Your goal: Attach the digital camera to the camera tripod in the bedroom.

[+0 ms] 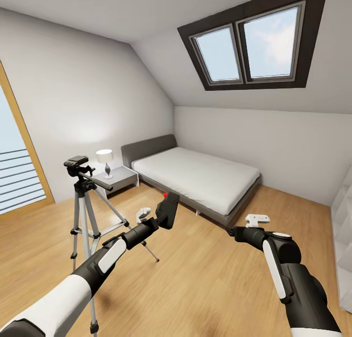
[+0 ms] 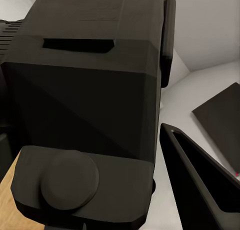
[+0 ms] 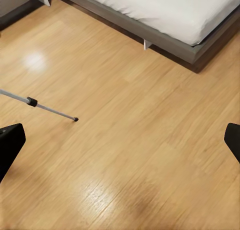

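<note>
The bedroom has a white sloped ceiling with a dark-framed double skylight and a light wood floor. A low grey bed with a white mattress stands against the far wall, under the slope. Beside its headboard is a small grey nightstand, and a white lamp stands on it.

The camera tripod stands on the floor at the left, in front of the nightstand, with its silver legs spread and its black pan handle pointing toward the bed. One thin leg with a black foot shows in the right wrist view, resting on the floor.

The left gripper is raised to the right of the tripod head and apart from it. Its fingers are clamped on the digital camera, which is held in the air with the red button on top. In the left wrist view the black body is very close.

The right gripper is above the floor near the foot of the bed. Its fingers are wide apart and hold nothing.
</note>
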### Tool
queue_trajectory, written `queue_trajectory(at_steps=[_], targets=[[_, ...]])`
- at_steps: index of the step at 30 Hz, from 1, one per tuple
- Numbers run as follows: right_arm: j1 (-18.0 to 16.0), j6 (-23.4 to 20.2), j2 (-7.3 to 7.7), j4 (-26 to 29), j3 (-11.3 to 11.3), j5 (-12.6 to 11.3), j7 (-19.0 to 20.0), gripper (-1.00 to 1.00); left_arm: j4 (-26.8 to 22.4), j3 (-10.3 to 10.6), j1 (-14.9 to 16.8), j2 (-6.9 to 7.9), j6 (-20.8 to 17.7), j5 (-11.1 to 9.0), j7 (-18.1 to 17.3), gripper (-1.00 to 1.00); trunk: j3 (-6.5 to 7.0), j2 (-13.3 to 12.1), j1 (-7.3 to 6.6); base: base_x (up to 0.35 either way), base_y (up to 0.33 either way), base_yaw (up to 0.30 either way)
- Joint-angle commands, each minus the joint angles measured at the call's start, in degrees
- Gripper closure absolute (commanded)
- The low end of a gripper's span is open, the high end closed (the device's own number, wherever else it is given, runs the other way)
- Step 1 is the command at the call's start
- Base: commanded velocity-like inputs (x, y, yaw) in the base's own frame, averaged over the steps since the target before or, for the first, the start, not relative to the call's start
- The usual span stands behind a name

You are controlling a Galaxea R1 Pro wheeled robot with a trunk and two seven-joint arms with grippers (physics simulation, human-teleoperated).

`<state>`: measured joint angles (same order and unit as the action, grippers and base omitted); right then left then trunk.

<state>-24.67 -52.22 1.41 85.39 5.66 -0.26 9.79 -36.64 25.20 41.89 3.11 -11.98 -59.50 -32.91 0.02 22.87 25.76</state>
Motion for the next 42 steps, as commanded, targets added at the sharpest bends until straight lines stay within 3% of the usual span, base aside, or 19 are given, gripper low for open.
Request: queue_trajectory(at_steps=[1, 36, 39, 42], targets=[[-0.02, -0.26, 0.00, 0.04, 0.05, -0.01, 0.17, -1.00, -0.01, 0.18, 0.04, 0.05, -0.33, -0.62, -0.14, 1.00, -0.02, 0.05, 0.02, 0.000, 0.000, 0.000], [-0.02, -0.22, -0.03, -0.23, 0.05, -0.06, 0.07, -1.00, 1.14, 0.43, 0.04, 0.07, -0.07, -0.19, -0.12, 1.00, -0.02, 0.05, 0.02, 0.000, 0.000, 0.000], [-0.02, 0.08, -0.02, -2.39, 0.05, 0.00, -0.10, -1.00, 1.91, 0.56, 0.04, -0.05, -0.08, 0.25, 1.30, 1.00, -0.02, 0.05, 0.02, 0.000, 0.000, 0.000], [-0.02, 2.18, -0.21, -8.63, -0.32, 0.64, -0.40, -1.00, 5.34, 0.76, 0.04, -0.16, -0.15, 0.61, 6.07, 1.00, -0.02, 0.05, 0.02, 0.000, 0.000, 0.000]])
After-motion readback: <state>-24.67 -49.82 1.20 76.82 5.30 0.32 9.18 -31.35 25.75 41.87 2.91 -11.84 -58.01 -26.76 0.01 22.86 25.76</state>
